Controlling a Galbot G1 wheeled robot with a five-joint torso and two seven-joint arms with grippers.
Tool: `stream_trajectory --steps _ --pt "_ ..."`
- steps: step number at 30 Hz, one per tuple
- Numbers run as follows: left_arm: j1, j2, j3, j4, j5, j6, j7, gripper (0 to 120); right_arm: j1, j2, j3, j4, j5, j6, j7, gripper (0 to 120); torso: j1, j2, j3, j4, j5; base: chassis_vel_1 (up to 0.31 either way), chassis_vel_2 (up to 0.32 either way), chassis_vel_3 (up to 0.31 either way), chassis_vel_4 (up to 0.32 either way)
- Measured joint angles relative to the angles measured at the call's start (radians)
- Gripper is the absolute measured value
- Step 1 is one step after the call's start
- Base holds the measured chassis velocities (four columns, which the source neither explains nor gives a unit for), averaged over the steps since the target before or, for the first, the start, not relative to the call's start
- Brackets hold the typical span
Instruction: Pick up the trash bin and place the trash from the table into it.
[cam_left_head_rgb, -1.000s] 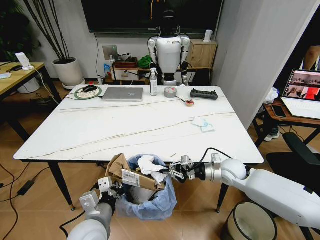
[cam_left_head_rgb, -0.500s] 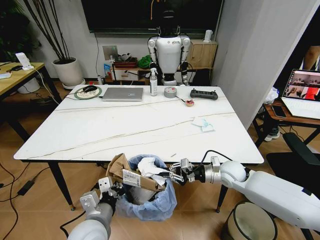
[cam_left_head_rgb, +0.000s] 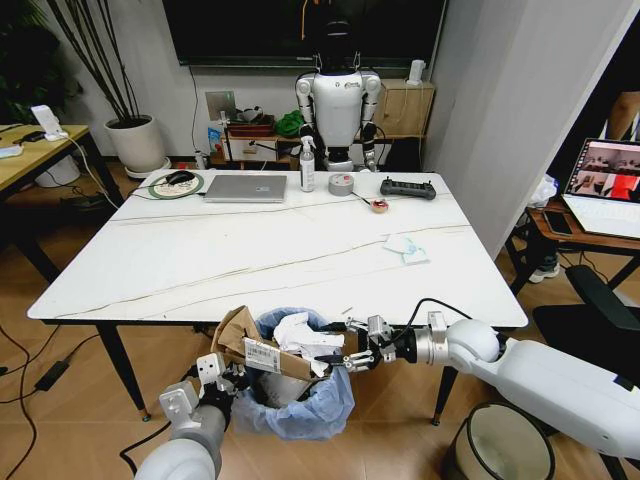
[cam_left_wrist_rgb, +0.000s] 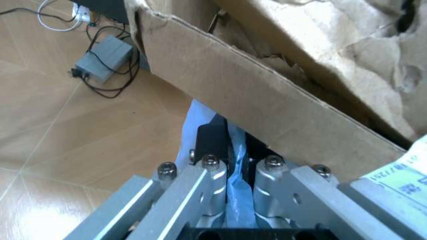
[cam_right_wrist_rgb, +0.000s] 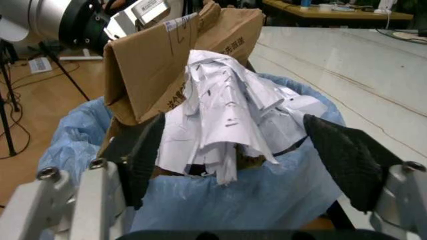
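Observation:
The trash bin (cam_left_head_rgb: 305, 400), lined with a light-blue bag, hangs just off the near edge of the table (cam_left_head_rgb: 200, 260). My left gripper (cam_left_head_rgb: 228, 383) is shut on its bag rim (cam_left_wrist_rgb: 235, 200). A torn cardboard box (cam_left_head_rgb: 248, 345) (cam_left_wrist_rgb: 267, 100) and white papers (cam_left_head_rgb: 300, 333) (cam_right_wrist_rgb: 230, 110) stick out of the bin. My right gripper (cam_left_head_rgb: 352, 351) (cam_right_wrist_rgb: 240, 165) hovers open at the bin's right rim, one finger (cam_right_wrist_rgb: 340, 160) on each side of the papers, not touching them. On the table lie a blue-white crumpled paper (cam_left_head_rgb: 405, 249) and a small red wrapper (cam_left_head_rgb: 379, 206).
At the table's far edge stand a grey laptop (cam_left_head_rgb: 245, 187), a spray bottle (cam_left_head_rgb: 307, 165), a tape roll (cam_left_head_rgb: 341, 184) and a black controller (cam_left_head_rgb: 407, 188). A whitish round bin (cam_left_head_rgb: 500, 445) sits on the floor at lower right, beside a side desk (cam_left_head_rgb: 560, 225).
My right gripper has drawn back slightly from over the bin toward its right rim. The white papers stay in the bin. The left arm and bin have not moved.

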Motion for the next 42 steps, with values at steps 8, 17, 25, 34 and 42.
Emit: stream_trajectory --steps 8,17,25,34,42 --pt "0.0 0.002 0.0 0.004 0.0 0.0 0.0 0 -0.002 -0.023 0.028 -0.021 0.002 0.011 -0.027 100 0.0 0.0 0.0 -0.0001 0.0 0.0 0.0 0.0 0.0" --pt "-0.001 0.005 0.0 0.004 0.0 0.0 0.0 0 -0.014 -0.059 0.094 -0.021 0.091 0.017 -0.091 100 0.0 0.0 0.0 -0.0002 -0.0002 0.0 0.0 0.0 0.0" --pt "0.004 0.005 -0.004 -0.007 -0.001 0.0 0.0 0 -0.017 -0.031 0.143 -0.035 0.208 0.004 0.025 100 0.0 0.0 0.0 0.0 0.0 0.0 0.0 0.0 0.0" --pt "0.021 0.003 -0.012 -0.031 0.002 0.0 -0.001 0 0.0 0.044 0.176 -0.074 0.265 -0.186 0.542 100 0.0 0.0 0.0 -0.0001 -0.0005 0.0 0.0 0.0 0.0" --pt "0.036 0.011 -0.019 -0.045 0.002 0.0 -0.004 0 0.013 0.129 0.206 -0.215 0.2 -0.278 0.765 100 0.0 0.0 0.0 0.0 -0.0001 0.0 0.0 0.0 0.0"
